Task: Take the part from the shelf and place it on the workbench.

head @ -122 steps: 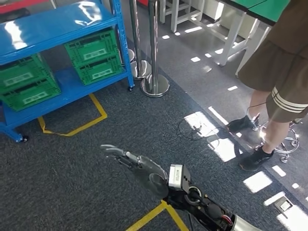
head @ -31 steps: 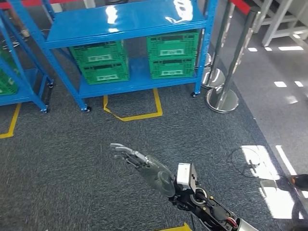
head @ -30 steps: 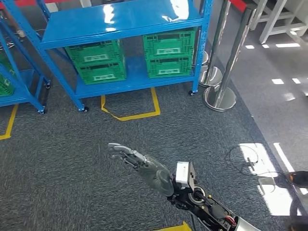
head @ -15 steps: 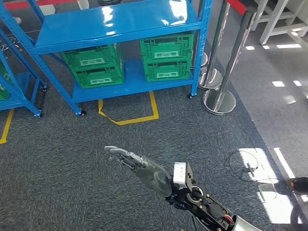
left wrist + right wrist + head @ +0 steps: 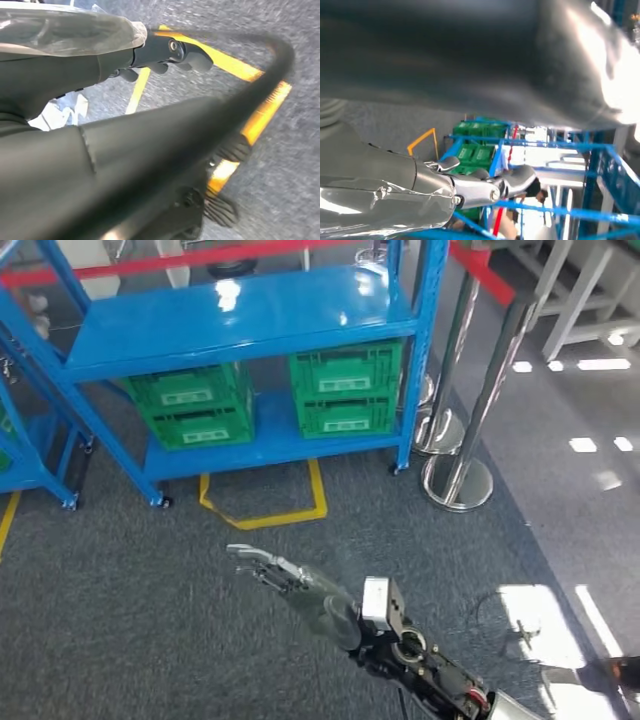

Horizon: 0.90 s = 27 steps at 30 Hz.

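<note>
A blue shelf (image 5: 226,320) stands ahead on the grey carpet, its upper board bare and shiny. On its lower board sit four green crates, two stacked on the left (image 5: 192,410) and two on the right (image 5: 346,388); I cannot make out any part in them. My right hand (image 5: 302,585) is stretched out flat over the carpet, well short of the shelf, fingers close together and holding nothing. The right wrist view shows that hand (image 5: 433,185) pointing toward the green crates (image 5: 473,155). My left hand (image 5: 166,50) hangs over the floor with straight fingers, holding nothing.
Chrome stanchions (image 5: 458,480) with a red belt (image 5: 472,260) stand just right of the shelf. Yellow floor tape (image 5: 264,515) marks a box in front of it. A second blue shelf (image 5: 30,450) is at the left edge. White table legs (image 5: 573,300) are at the back right.
The camera has swung from the person and the floor toward the shelf, which now sits nearly centred and a little closer. My right hand keeps the same flat pose.
</note>
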Motion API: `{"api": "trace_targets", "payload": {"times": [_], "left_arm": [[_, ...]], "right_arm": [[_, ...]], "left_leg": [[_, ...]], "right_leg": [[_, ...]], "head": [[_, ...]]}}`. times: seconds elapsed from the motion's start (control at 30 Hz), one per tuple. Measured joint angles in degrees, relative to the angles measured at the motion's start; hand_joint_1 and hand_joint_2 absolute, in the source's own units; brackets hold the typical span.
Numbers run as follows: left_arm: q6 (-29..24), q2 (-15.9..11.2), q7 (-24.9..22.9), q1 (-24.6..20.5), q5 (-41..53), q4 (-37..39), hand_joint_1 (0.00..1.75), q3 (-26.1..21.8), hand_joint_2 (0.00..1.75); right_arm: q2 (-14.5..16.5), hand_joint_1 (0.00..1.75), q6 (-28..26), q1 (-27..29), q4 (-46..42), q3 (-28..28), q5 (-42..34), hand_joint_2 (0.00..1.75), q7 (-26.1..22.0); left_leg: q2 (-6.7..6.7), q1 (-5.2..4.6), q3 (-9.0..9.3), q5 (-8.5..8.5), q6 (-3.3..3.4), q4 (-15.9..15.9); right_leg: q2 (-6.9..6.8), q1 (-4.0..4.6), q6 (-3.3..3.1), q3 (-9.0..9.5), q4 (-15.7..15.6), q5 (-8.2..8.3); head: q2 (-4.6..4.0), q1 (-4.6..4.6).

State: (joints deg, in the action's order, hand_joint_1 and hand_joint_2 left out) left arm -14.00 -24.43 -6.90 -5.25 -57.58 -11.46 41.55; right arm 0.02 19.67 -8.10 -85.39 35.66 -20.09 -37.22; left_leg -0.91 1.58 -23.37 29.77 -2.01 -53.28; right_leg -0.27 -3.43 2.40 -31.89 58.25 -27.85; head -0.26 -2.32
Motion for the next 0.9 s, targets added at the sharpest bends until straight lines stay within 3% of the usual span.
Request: {"api": "trace_targets", "payload": {"times": [0.07,0.13,0.2,0.23,0.27,0.37,0.43,0.5,0.53,0.6,0.63,0.7,0.73,0.77,0.8,0.87,0.9], "left_arm": [[-0.03,0.22,-0.07,-0.15,-0.21,-0.01,0.00,0.00,0.00],[-0.06,0.28,-0.11,-0.39,-0.39,-0.02,0.00,0.00,0.00],[-0.08,0.39,-0.15,-0.34,-0.45,-0.03,0.00,0.00,0.00],[-0.08,0.44,-0.15,-0.20,-0.43,-0.03,0.00,0.00,0.00],[-0.08,0.48,-0.13,-0.05,-0.37,-0.03,0.00,0.00,0.00],[-0.33,0.55,0.11,0.44,0.11,0.02,0.00,0.03,0.00],[-0.27,0.62,0.15,0.61,0.17,0.05,0.00,0.04,0.00],[0.06,0.59,0.06,0.60,0.02,0.04,0.00,0.04,0.00],[0.16,0.49,0.05,0.61,-0.02,0.03,0.00,0.04,0.00],[0.24,0.60,0.05,0.57,-0.02,0.02,0.00,0.04,0.00],[0.26,0.71,0.06,0.46,-0.02,0.02,0.00,0.04,0.00],[0.30,1.07,0.08,0.24,-0.02,0.00,0.00,0.04,0.00],[0.30,1.21,0.09,0.20,-0.02,-0.01,0.00,0.04,0.00],[0.30,1.34,0.10,0.20,-0.02,-0.01,0.00,0.04,0.00],[0.30,1.44,0.11,0.21,-0.02,0.00,0.00,0.04,0.00],[0.31,1.64,0.20,0.22,0.00,0.01,0.00,0.04,0.00],[0.31,1.72,0.26,0.14,0.01,0.00,0.00,0.04,0.00]], "right_arm": [[0.06,0.00,0.06,-0.60,-0.01,0.06,-0.15,0.00,-0.02],[0.13,0.00,0.05,-1.00,-0.07,0.14,-0.21,0.00,0.05],[0.16,0.00,0.01,-1.06,-0.08,0.18,-0.32,0.00,0.13],[0.17,0.00,-0.04,-1.05,-0.07,0.18,-0.37,0.00,0.16],[0.17,0.00,-0.08,-1.04,-0.07,0.19,-0.44,0.00,0.17],[0.17,0.00,-0.23,-1.02,-0.06,0.20,-0.68,0.00,0.16],[0.17,0.00,-0.27,-0.95,0.01,0.19,-0.78,0.00,0.12],[0.17,0.00,-0.21,-0.90,0.08,0.18,-0.91,0.00,0.01],[0.17,0.00,-0.16,-0.91,0.08,0.18,-0.99,0.00,-0.04],[0.17,0.00,-0.08,-0.97,0.08,0.13,-1.13,0.00,-0.15],[0.17,0.00,-0.08,-0.98,0.08,0.09,-1.16,0.00,-0.17],[0.15,0.00,-0.04,-0.82,0.11,0.01,-1.22,0.00,-0.22],[0.12,0.00,-0.01,-0.67,0.15,-0.02,-1.26,0.00,-0.23],[0.09,0.00,0.02,-0.56,0.20,-0.05,-1.29,0.00,-0.25],[0.07,0.00,0.03,-0.51,0.23,-0.10,-1.32,0.00,-0.27],[0.04,0.00,0.05,-0.49,0.29,-0.22,-1.33,0.00,-0.30],[0.01,0.00,0.04,-0.48,0.31,-0.29,-1.28,0.00,-0.32]], "left_leg": [[0.30,0.33,-1.33,-0.27,-0.25,-3.86],[0.53,0.44,-5.71,1.86,-0.29,-10.26],[0.58,0.45,-11.36,4.78,-0.48,-16.65],[0.57,0.46,-13.44,4.92,-0.57,-18.20],[0.58,0.47,-14.55,3.82,-0.64,-17.90],[0.65,0.43,-13.10,-3.65,-0.34,-8.34],[0.95,-0.02,-12.44,-5.12,0.25,-4.33],[1.10,-0.54,-12.46,-4.74,0.76,-4.03],[0.99,-0.43,-12.02,-5.33,0.99,-3.65],[1.02,-0.40,-10.80,-5.16,1.54,-2.87],[1.06,-0.43,-10.19,-4.94,1.97,-2.53],[1.12,-0.97,-9.31,-4.17,2.80,-2.44],[1.08,-1.22,-8.84,-3.73,3.07,-2.44],[0.99,-1.44,-8.26,-3.25,3.21,-2.45],[0.86,-1.60,-7.57,-2.73,3.26,-2.46],[0.57,-1.78,-6.05,-1.59,3.12,-2.44],[0.45,-1.89,-5.57,-1.11,2.92,-2.57]], "right_leg": [[0.31,0.35,-1.28,1.11,-0.17,-0.31],[0.23,0.48,-2.05,1.59,-0.42,-0.84],[0.26,0.63,-2.35,1.78,-0.46,-1.30],[0.36,0.67,-2.33,2.01,-0.49,-1.58],[0.45,0.64,-2.24,2.43,-0.53,-1.89],[0.67,0.30,-1.59,4.44,-0.65,-3.01],[0.88,0.25,-0.88,4.96,-0.89,-3.54],[0.96,0.35,0.00,4.95,-1.47,-4.11],[0.90,0.30,0.42,5.25,-1.71,-4.49],[0.72,0.37,0.70,5.05,0.10,-5.89],[0.62,0.51,0.62,3.72,2.97,-7.19],[0.55,1.14,0.26,-1.15,10.98,-9.94],[0.55,1.43,0.09,-3.35,13.86,-10.24],[0.55,1.69,-0.10,-4.69,14.74,-9.26],[0.55,1.89,-0.34,-4.95,13.34,-7.05],[0.59,2.22,-1.03,-3.32,6.63,-1.40],[0.63,2.42,-1.35,-2.31,3.66,0.32]], "head": [[0.00,0.52],[0.00,0.98],[0.00,1.14],[0.00,1.13],[0.00,1.16],[0.00,1.20],[0.00,1.49],[0.00,1.67],[0.00,1.55],[0.00,1.11],[0.00,0.77],[0.00,0.30],[0.00,0.19],[0.00,0.12],[0.00,0.09],[0.00,0.05],[0.00,0.17]]}}
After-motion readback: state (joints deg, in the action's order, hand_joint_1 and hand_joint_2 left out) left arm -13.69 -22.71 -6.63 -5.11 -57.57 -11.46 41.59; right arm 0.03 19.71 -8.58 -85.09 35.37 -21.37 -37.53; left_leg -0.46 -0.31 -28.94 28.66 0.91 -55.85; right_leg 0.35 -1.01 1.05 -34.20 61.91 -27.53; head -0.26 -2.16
